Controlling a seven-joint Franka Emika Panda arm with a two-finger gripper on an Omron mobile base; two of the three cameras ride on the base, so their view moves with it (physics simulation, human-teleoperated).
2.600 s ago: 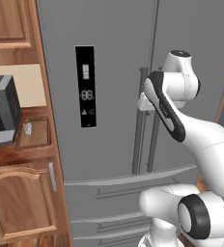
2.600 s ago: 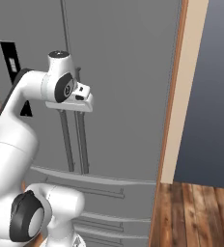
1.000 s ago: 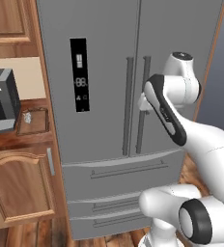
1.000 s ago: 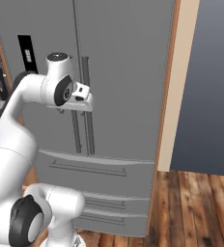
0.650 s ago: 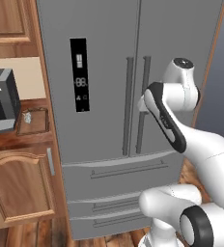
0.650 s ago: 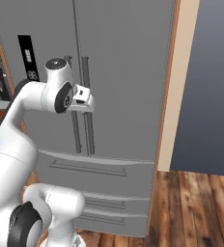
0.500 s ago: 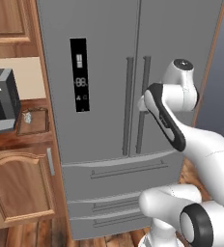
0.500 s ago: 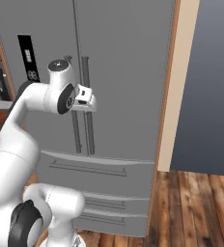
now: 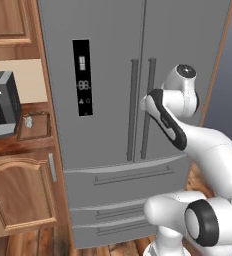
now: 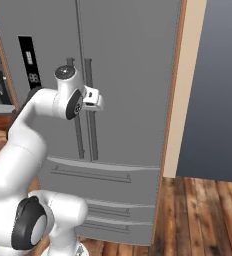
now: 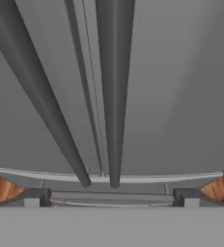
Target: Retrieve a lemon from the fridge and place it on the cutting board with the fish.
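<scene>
The gripper [image 11: 111,197] is spread wide with nothing between its fingers, held close in front of the fridge [image 9: 113,60] where the two upper doors meet. In the hand view its two dark fingertips [image 11: 34,197] stand far apart at the bottom, and the right door's bar handle [image 11: 114,87] runs down the middle between them, with the left door's handle [image 11: 41,96] slanting beside it; neither fingertip touches a handle. In the right base view the hand [image 10: 92,98] sits just in front of the handles [image 10: 90,115], at about their upper half.

Both fridge doors are shut, so the lemon cannot be seen. The left door carries a black display panel [image 9: 82,77], and three drawers [image 9: 113,187] lie below the doors, also shut.

To the left of the fridge a wooden counter [image 9: 18,142] runs over a brown cabinet door [image 9: 18,195], with another wooden cabinet [image 9: 10,22] above. On the counter stands a dark coffee machine [image 9: 0,102], and just beside it, next to the fridge, lies the cutting board [image 9: 34,126] with the pale fish [image 9: 29,121] resting on it.

Right of the fridge is a light wooden side panel [image 10: 180,85], then a dark blue-grey wall [image 10: 218,90]. The floor [image 10: 203,215] is reddish-brown wooden planks.
</scene>
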